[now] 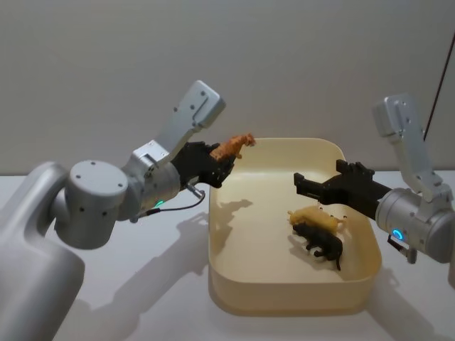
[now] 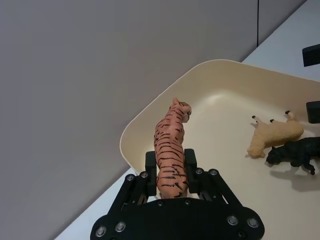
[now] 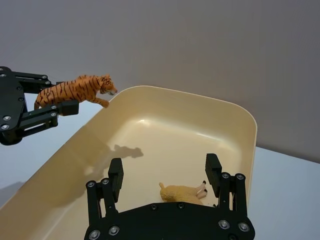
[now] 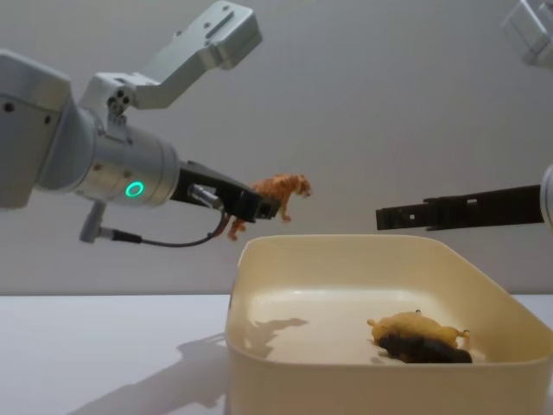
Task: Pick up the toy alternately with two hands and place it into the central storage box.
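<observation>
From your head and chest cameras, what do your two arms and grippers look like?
Both arms are silver-grey metal with rounded joints and boxy light-grey end links. The left gripper and right gripper are black, with long thin parallel fingers and silver screws. The left arm carries a green ring light and a thin black cable; the right shows a blue ring light.

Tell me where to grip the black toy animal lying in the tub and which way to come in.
Grip the black toy animal across its torso, coming straight down from above. It lies on its side on the floor of the storage box, pressed against the tan toy, so the tall walls block side approaches and the thin legs offer poor purchase.
</observation>
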{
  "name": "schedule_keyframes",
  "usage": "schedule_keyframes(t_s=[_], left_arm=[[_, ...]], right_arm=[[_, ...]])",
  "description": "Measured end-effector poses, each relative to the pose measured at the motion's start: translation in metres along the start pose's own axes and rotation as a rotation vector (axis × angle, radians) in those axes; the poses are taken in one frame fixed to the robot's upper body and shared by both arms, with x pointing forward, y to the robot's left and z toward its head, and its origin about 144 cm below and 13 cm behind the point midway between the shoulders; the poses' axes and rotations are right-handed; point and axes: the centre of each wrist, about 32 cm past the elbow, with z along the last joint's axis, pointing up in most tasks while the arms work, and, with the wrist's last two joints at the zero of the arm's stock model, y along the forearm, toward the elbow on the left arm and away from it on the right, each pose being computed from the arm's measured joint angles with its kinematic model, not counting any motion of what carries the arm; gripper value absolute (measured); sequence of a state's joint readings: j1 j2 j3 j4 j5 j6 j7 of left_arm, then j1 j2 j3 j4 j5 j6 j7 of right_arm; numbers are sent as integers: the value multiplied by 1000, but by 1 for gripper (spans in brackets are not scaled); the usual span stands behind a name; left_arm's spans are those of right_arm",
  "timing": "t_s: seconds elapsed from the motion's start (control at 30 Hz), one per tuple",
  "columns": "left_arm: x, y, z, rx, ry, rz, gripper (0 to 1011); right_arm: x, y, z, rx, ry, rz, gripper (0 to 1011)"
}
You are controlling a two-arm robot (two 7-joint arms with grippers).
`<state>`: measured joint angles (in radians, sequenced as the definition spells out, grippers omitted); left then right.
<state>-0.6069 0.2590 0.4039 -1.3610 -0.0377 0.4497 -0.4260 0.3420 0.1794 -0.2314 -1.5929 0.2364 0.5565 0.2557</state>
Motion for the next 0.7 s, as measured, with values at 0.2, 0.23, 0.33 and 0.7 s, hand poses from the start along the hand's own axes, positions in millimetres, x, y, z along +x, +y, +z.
schedule_keyframes(t_s=[0.2, 0.23, 0.33, 0.7], left_arm=[[2, -6, 8, 6, -47, -18, 296], [2, -7, 9, 7, -52, -19, 305], [2, -9, 12, 9, -70, -27, 390], [3, -13, 18, 17, -108, -41, 752]], right_arm=[[0, 0, 0, 0, 0, 0, 1001], [0, 0, 0, 0, 0, 0, 1001], [0, 0, 0, 0, 0, 0, 1001], [0, 0, 0, 0, 0, 0, 1001]])
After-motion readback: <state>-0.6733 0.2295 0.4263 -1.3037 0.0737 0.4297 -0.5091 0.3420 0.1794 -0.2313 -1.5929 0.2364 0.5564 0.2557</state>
